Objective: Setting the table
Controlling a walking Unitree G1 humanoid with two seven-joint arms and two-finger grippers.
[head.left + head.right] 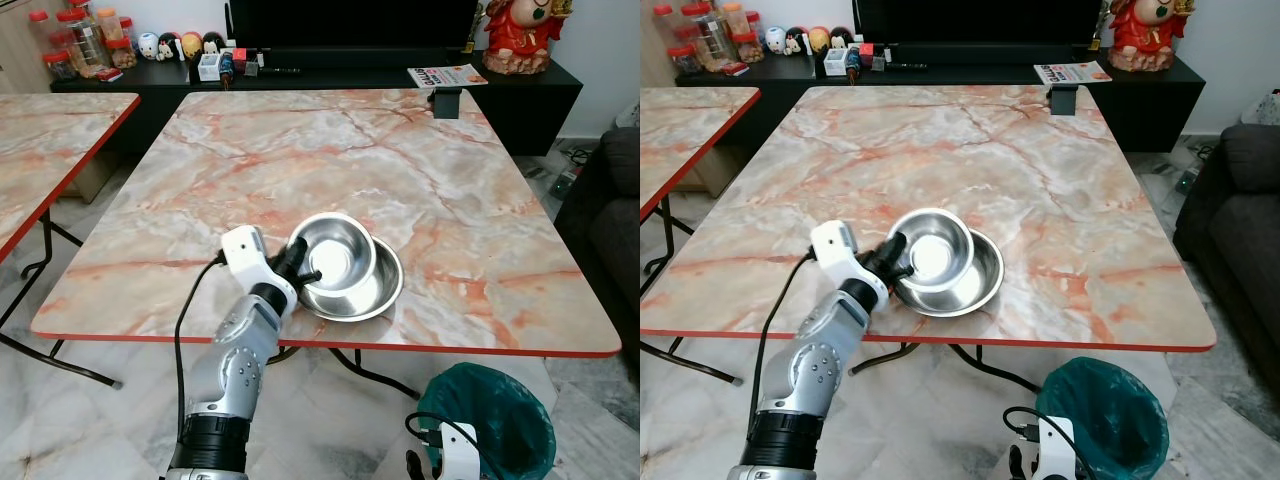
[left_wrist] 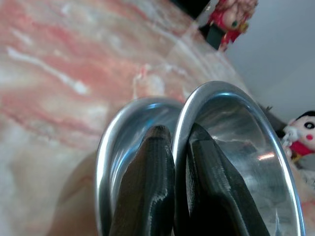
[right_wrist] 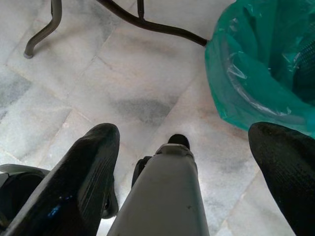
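The bowl (image 1: 333, 249) is held above a bigger bowl (image 1: 385, 290) near the front edge of the table (image 1: 330, 150). Both are shiny metal. I see my left gripper (image 1: 306, 270) at the small bowl's near rim. Its fingers (image 2: 147, 191) pinch that rim, one finger inside the bowl and one outside, between the two bowls. The small bowl is tipped a little. My right gripper (image 3: 184, 162) hangs low by the floor, jaws spread wide. A green bin (image 1: 490, 415) stands on the floor beside it, just past the table's front edge.
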